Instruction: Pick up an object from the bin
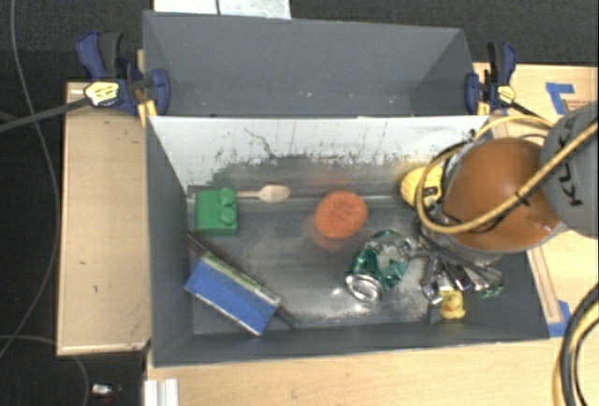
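Observation:
My gripper is low in the bin's front right corner, mostly hidden under the arm's orange dome. A small yellow thing lies right at its lower end, touching or nearly so; whether it is gripped I cannot tell. A crushed green can lies just to the gripper's left, its silver end towards the front. An orange round thing rests behind the can, near the bin's middle.
A green toy block and a small wooden spoon lie at the back left. A blue flat box on a dark strip lies at the front left. A yellow rounded thing peeks out left of the dome.

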Tool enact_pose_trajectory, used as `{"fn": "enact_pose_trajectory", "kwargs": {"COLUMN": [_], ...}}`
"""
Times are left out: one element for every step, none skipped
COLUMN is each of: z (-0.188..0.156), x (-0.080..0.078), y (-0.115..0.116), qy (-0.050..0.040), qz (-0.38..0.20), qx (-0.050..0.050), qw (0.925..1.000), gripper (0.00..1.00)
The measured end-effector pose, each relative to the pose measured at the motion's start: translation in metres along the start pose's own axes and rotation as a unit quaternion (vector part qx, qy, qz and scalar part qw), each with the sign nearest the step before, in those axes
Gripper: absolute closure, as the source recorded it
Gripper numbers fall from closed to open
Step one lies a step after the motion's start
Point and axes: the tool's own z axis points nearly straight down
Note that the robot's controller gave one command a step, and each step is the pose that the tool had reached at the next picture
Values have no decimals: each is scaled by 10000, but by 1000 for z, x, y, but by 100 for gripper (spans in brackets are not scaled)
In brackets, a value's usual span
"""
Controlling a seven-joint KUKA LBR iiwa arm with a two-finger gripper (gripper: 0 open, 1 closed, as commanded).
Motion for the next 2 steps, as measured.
{"fn": "enact_pose_trajectory", "kwargs": {"z": [13, 20], "x": [-16, -58], "y": [13, -15], "qy": [-5, -10], "qz": [-508, 327], "qx": [-4, -10], "qw": [9987, 9995], "gripper": [0, 0]}}
